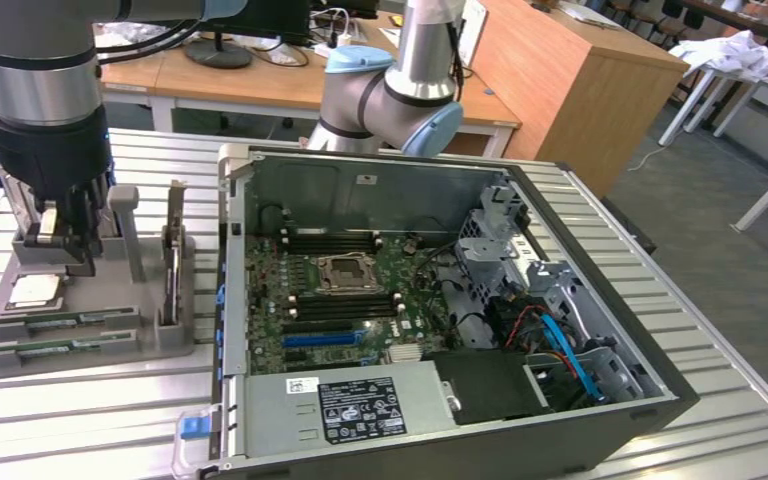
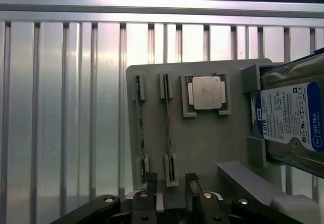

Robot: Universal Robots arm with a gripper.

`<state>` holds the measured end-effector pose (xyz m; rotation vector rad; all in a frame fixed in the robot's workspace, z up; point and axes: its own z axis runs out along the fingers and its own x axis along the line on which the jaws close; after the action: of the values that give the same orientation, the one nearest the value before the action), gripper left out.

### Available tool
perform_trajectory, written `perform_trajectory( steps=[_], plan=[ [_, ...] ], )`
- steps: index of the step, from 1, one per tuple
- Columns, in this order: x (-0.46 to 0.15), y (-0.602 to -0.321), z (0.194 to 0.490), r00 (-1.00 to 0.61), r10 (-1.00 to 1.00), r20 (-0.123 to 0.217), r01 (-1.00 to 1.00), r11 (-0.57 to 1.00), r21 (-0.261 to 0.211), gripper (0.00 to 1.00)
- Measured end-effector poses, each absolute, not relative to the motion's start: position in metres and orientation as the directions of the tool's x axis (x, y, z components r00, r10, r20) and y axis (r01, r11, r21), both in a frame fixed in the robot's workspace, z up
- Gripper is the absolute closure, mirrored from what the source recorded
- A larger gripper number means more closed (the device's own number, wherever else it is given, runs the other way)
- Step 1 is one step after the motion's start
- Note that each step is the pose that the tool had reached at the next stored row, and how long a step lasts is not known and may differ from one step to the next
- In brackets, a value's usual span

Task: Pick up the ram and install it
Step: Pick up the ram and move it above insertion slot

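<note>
Claw (image 2: 171, 186): part open, nothing in its grip, hanging over the grey holder (image 2: 202, 148).
Ram (image 2: 167, 122): on edge in its holder slot, in line with the gap between the fingers, beside the processor (image 2: 206, 92).
Second stick (image 2: 138, 127): neighbouring slot, parallel.
Computer case (image 1: 357, 180): open on the surface (image 2: 61, 107), at the exterior view's right of the holder.

Jaws apart, end effector (image 2: 171, 186) abv ram (image 2: 167, 125).

Hard drive (image 2: 289, 118) label — "WD Blue"
</note>
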<state>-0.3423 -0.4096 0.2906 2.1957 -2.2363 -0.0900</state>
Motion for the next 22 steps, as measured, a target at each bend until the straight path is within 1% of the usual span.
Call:
perform_trajectory(
  steps=[22],
  plan=[
    [-0.3424, -0.4097, 0.2826, -0.019, -0.999, -0.036, -0.999, 0.018, 0.045, 0.64]
  ],
)
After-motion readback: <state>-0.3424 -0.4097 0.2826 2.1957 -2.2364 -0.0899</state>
